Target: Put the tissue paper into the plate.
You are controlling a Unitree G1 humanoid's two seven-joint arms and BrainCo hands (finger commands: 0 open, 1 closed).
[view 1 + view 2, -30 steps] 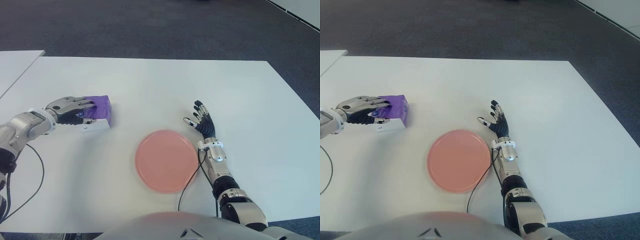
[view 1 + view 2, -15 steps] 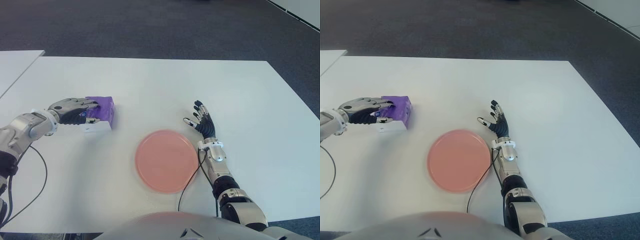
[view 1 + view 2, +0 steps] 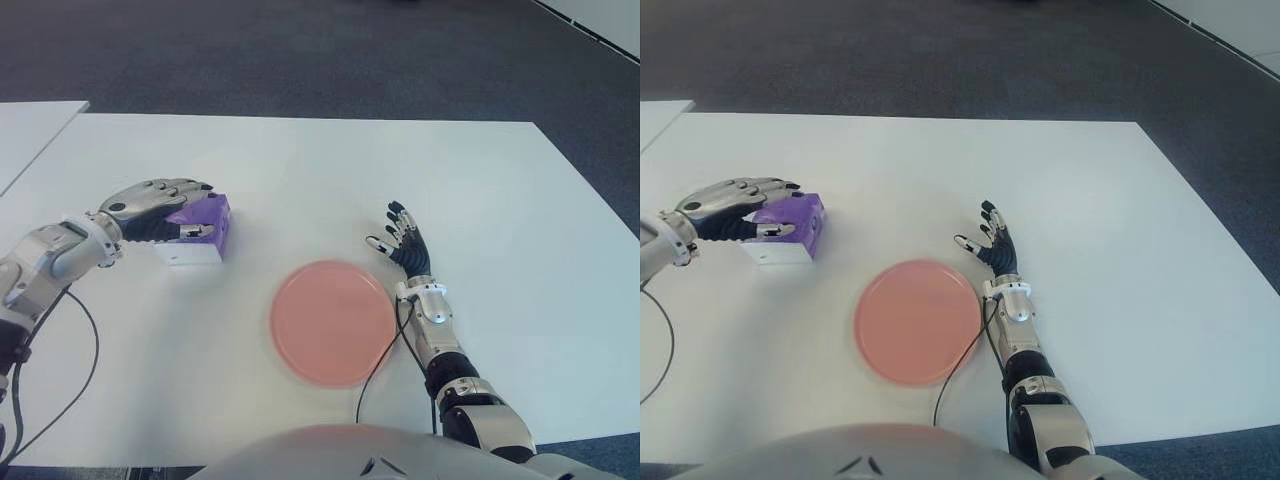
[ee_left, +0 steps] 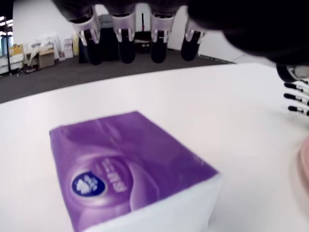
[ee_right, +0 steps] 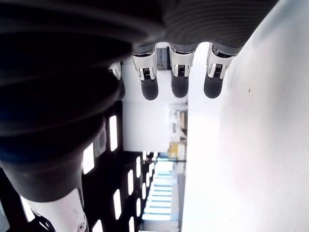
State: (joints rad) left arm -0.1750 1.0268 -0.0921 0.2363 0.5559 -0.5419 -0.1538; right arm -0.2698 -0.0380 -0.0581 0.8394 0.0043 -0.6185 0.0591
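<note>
Left hand (image 3: pixel 160 205) hovers over the purple-topped, white-sided plastic-wrapped tissue pack (image 3: pixel 197 232), fingers spread and extended above the pack's top, holding nothing; likely posed this way to come down for a top grasp, so the pick step looks not yet done. Pack sits flat on the white desk (image 3: pixel 300 170), at about 10 o'clock from the round flat pink plate (image 3: pixel 333 322), well apart from it; plate is bare, so the placement is still to do. Plate lies near the robot's body, central, presumably as the drop target within reach of either arm. Right hand (image 3: pixel 404 246) shows just beside the plate at its 1 o'clock, fingers open and splayed, gripping nothing, idle; a black cable (image 3: pixel 383 360) runs along its forearm by the plate rim. Eye views give the layout: pack, plate and both hands in relation. Left wrist view adds what they lack: a clear gap between the fingertips (image 4: pixel 124 42) and the pack (image 4: pixel 125 159), so no contact, plus the round blue logo on the purple face and the white side panel; the other hand's fingertips show far off at the edge. Right wrist view shows only its own straight fingers (image 5: pixel 179 72) over bare desk, confirming nothing is in that hand; no pack or plate visible there.
</note>
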